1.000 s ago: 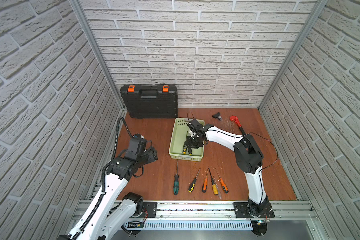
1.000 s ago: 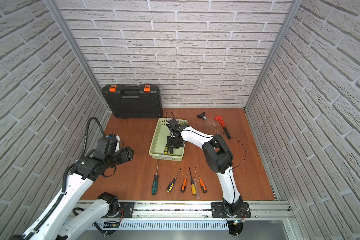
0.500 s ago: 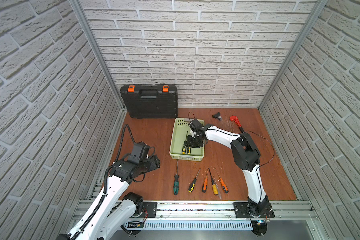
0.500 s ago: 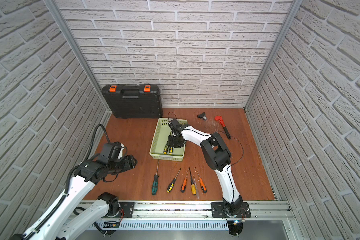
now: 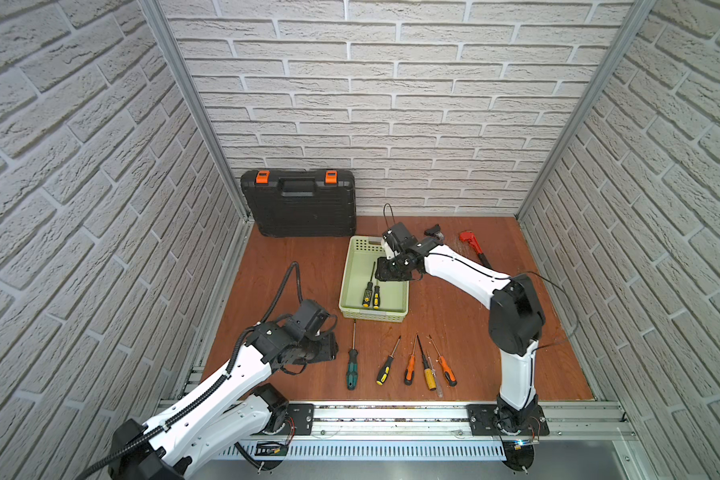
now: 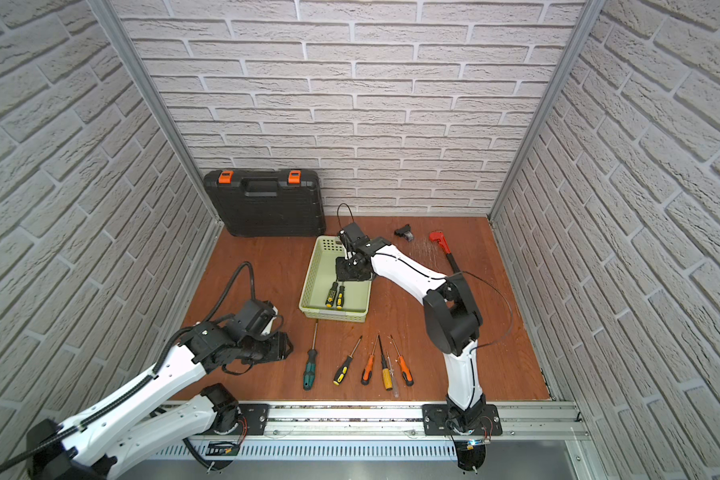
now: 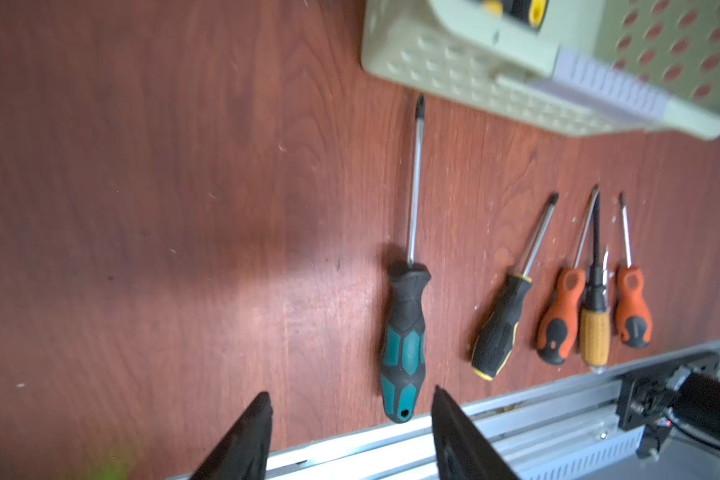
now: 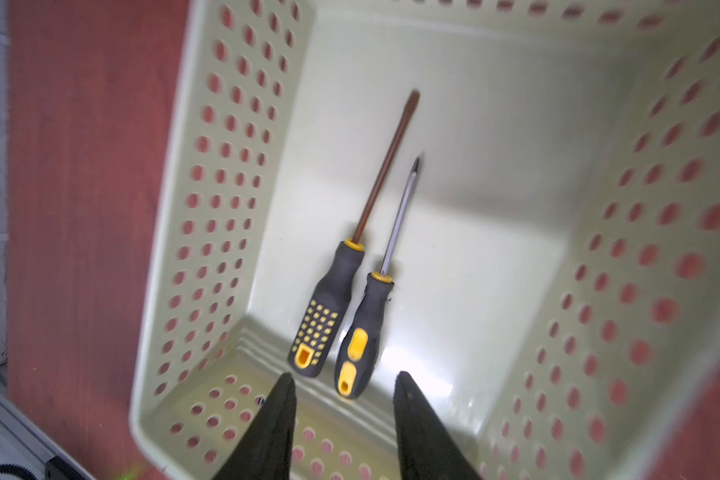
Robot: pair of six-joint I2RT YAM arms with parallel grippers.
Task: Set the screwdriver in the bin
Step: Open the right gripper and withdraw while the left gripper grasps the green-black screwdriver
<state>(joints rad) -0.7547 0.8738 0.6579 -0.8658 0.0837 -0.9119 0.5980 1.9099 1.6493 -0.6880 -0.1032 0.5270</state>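
In both top views I see two black-and-yellow-handled screwdrivers (image 5: 368, 293) lying side by side on the floor of the shallow pale green perforated plastic bin (image 5: 373, 316), so part of the job looks done. Six more, by my count, lie in a row on the reddish wood-grain table (image 5: 445, 316) just in front of it, and I judge those are what is left. The right gripper (image 5: 387, 274) hangs over the bin, the left gripper (image 5: 329, 348) low beside the row. From the left wrist, the left jaws stand well apart and empty, near the butt of the long teal-and-black rubber-handled screwdriver (image 7: 406, 332), which lies flat, bright steel shank pointing at the bin. From the right wrist, the right jaws are partly open, holding nothing, above the studded handles resting on smooth glossy plastic.
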